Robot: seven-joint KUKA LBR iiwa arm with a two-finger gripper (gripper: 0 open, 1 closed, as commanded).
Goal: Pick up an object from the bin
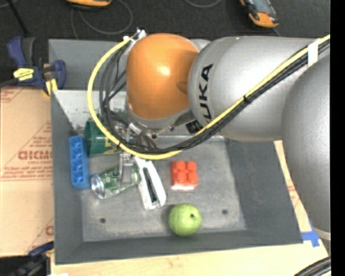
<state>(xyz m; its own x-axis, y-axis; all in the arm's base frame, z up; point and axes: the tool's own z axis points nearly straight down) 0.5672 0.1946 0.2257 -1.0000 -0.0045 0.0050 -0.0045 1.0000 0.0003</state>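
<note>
1. The gripper (126,168) hangs low over the left middle of the bin (218,203). It sits under the orange wrist cover of the arm (247,91), which reaches in from the right.
2. The wrist and cables hide much of the gripper, so I cannot tell whether it is apart or together. Nothing can be seen clamped in it.
3. Right under its tip lies a small clear bottle (110,184) with a green tint, on its side on the bin floor. This looks like the thing nearest to being taken.
4. Close neighbours:
   - a long white clip (150,187) with a dark slot, just beside the bottle on its right;
   - a blue block (77,161) to its left, by the wall;
   - a green cup (94,137) behind it.
5. A red block (184,174) and a green apple (185,219) lie apart, further right and nearer the front.
6. As I judge it, the step in hand is the approach and descent. No grasp is shown yet.
7. The next move calls for settling squarely across the bottle's narrow side and closing without nudging the white clip. A round, smooth bottle may roll or slip away.
</note>
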